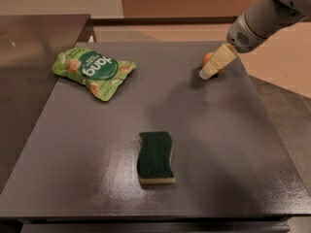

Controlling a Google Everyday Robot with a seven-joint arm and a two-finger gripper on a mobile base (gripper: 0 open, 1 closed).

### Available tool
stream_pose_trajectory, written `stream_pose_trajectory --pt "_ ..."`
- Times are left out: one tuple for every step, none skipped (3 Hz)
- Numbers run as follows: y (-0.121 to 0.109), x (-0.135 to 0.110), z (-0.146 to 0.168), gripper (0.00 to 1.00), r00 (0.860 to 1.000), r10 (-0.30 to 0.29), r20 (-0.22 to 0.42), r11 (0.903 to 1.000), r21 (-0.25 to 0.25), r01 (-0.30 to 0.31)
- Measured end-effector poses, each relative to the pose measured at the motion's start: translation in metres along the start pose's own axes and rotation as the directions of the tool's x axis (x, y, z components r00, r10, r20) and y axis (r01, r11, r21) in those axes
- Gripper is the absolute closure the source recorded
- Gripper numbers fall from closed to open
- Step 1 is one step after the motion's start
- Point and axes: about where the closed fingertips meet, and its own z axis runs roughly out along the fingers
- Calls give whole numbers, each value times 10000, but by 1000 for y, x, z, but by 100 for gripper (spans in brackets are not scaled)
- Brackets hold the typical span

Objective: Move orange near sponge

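the arm (265,18) reaches in from upper right, end effector (208,73) angled down-left
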Motion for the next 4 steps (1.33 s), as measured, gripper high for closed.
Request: stream_pose_trajectory --pt "-10 -2 14 0 9992 401 -65 9992 -43 -402" --pt "-15 0 26 0 9976 658 -206 9977 -124 -661" --pt "-19 4 35 0 9958 833 -386 9964 -151 -839" --pt "-21 10 41 19 9936 966 -590 9950 -188 -979"
